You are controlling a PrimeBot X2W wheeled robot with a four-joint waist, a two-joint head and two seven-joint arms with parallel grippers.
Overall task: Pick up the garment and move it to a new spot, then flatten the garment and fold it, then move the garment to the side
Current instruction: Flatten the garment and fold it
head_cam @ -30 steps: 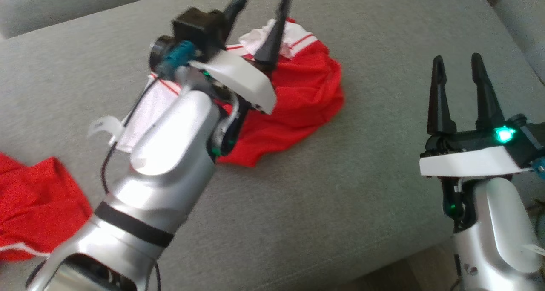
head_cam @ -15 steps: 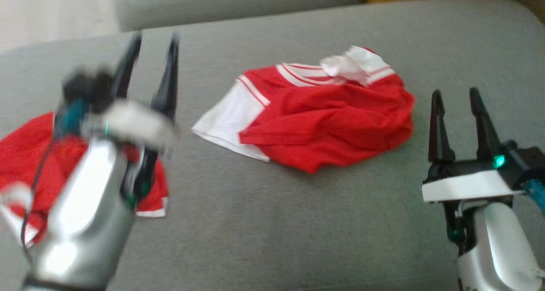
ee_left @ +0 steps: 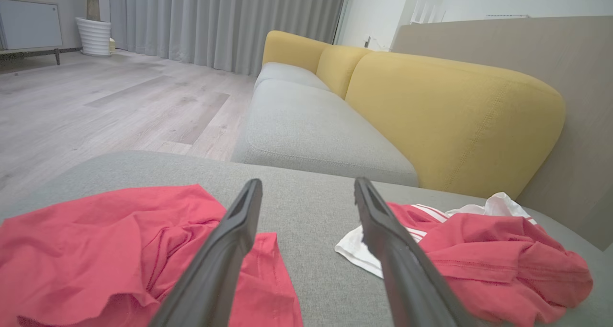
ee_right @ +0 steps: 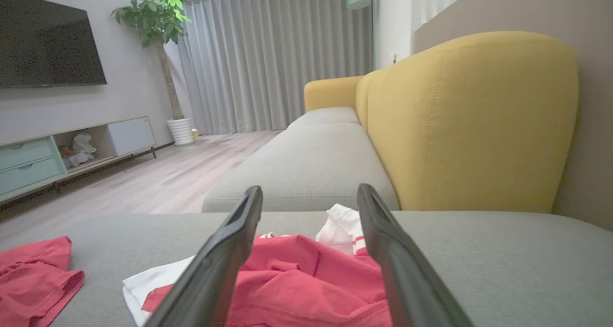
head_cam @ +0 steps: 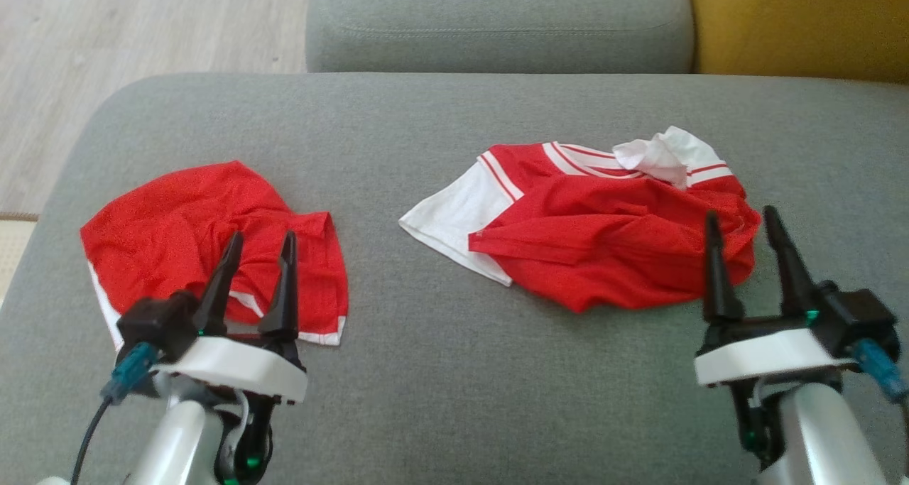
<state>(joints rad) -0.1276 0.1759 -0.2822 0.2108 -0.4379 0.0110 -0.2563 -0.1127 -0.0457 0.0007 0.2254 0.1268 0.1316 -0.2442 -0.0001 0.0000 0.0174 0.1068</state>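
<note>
red shorts [head_cam: 177, 215] lie l of crumpled shirt [head_cam: 603, 258] on sofa [head_cam: 454, 385].

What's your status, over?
Open and empty: left pincer, right pincer. Crumpled red-and-white garment on grey cushion, not yet folded. Also a second red garment, lying apart, before left pincer.

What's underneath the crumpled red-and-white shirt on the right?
The grey fabric cushion shows all around the crumpled red-and-white shirt; whatever lies beneath its bunched folds is covered.

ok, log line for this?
left claw open, empty | right claw open, empty | red-and-white jersey crumpled on grey seat | red shorts at left
</note>
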